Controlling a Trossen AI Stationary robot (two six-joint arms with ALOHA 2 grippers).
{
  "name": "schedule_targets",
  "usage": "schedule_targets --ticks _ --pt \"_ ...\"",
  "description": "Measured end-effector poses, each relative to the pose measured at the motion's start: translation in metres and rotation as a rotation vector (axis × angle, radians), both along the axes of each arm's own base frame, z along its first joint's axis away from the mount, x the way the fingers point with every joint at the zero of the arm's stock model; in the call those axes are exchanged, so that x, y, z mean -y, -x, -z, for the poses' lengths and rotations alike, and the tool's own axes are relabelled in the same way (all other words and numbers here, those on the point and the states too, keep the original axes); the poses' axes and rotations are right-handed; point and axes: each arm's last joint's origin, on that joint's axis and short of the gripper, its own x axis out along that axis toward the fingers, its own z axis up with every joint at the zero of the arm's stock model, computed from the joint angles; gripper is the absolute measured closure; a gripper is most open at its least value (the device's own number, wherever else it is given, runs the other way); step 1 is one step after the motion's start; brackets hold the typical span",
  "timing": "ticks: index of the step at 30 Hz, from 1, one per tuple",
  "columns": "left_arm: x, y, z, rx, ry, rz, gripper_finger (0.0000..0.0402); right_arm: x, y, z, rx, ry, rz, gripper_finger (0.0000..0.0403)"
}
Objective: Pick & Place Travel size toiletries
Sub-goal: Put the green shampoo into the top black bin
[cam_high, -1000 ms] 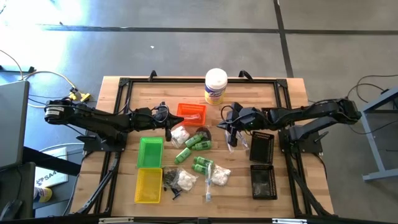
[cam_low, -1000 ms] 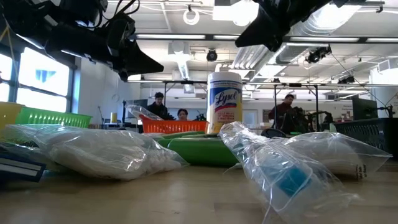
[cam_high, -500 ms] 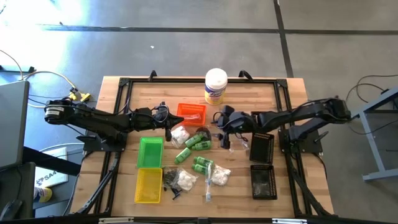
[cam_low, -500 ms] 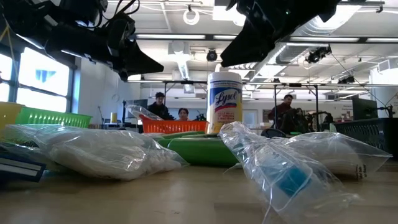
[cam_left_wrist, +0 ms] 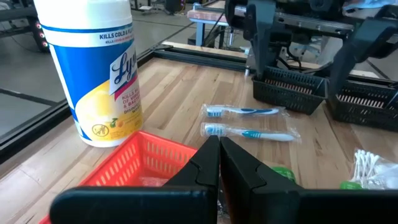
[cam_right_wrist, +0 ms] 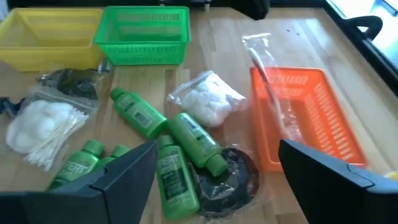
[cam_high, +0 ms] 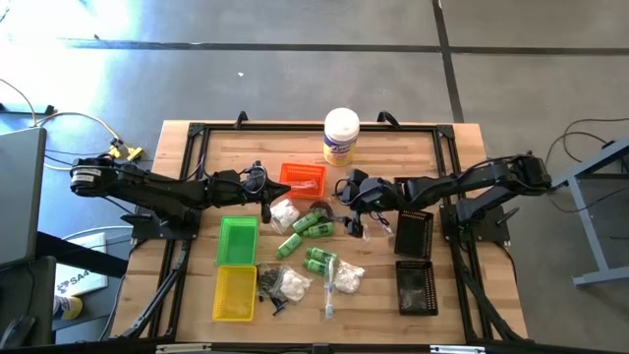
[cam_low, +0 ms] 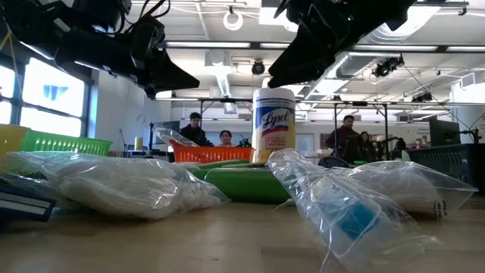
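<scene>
Open-jawed right gripper [cam_high: 346, 200] above green bottles [cam_high: 313, 224]

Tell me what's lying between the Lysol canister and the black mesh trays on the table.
Two clear-wrapped toothbrushes lie side by side on the wood between the Lysol canister and the black mesh trays. The left wrist view shows this best.

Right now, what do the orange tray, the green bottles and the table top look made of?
Orange tray: moulded plastic, matte, slotted mesh walls. Green bottles: likely glossy plastic, translucent green with printed labels. Table top: wood, probably butcher block, with visible plank seams and grain, low sheen.
</scene>
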Motion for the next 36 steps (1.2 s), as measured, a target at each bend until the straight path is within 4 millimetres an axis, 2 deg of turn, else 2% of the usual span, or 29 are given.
schedule_targets --ticks 9,17,27,36 --pt "0.000 0.000 0.001 -0.012 0.001 0.000 0.0394 -0.006 -0.020 0.052 -0.142 -0.010 -0.038 0.0088" --pt "0.000 0.000 0.002 -0.021 0.002 0.000 0.0394 -0.008 -0.029 0.083 -0.208 -0.032 -0.053 0.0093" --pt "0.000 0.000 0.002 -0.021 0.002 0.000 0.0394 -0.009 -0.035 0.108 -0.251 -0.039 -0.084 0.0093" --pt "0.000 0.000 0.002 -0.022 0.002 0.000 0.0394 -0.009 -0.038 0.110 -0.231 -0.026 -0.093 0.0094"
